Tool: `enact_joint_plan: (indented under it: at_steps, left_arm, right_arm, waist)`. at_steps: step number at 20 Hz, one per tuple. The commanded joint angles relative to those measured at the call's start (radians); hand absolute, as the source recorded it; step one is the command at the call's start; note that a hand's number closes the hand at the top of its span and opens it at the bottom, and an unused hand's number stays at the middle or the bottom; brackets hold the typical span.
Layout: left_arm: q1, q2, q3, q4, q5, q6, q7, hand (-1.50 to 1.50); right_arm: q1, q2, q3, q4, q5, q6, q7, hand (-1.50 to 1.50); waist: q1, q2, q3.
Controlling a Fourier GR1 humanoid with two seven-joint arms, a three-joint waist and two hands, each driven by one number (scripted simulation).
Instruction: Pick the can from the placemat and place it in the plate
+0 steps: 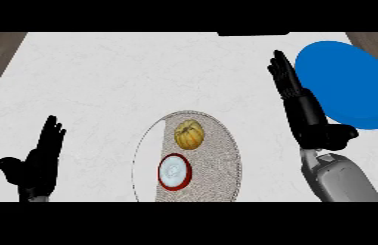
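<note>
While can [175, 172] sits on mat [219, 159], plate [343, 84] R-side

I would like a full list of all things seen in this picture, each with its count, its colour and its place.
counter: one, white marbled, fills the view
placemat: one, round, grey woven, lower middle of the counter
can: one, red with a white top, upright on the near part of the placemat
small pumpkin-like thing: one, yellow-orange, on the far part of the placemat, apart from the can
plate: one, blue, upper right, cut by the view's edge
left hand: one, black, open, resting at the lower left
right hand: one, black, fingers straight, just left of the plate
</note>
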Motion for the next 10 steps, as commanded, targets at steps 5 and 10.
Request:
enact_joint_plan:
  at_steps: [5, 10]
  left_arm:
    - [-0.112, 0.001, -0.119, -0.019, -0.095, 0.01, 0.113, 0.0]
    - [-0.084, -0.005, -0.15, -0.002, -0.081, -0.019, 0.163, 0.0]
  right_arm:
    - [-0.116, 0.148, 0.285, -0.046, -0.169, 0.334, 0.099, 1.5]
    - [-0.338, -0.172, 0.355, -0.063, 0.444, 0.268, -0.072, 1.5]
  waist:
    - [0.054, -0.017, -0.006]
    - [0.029, -0.053, -0.014]
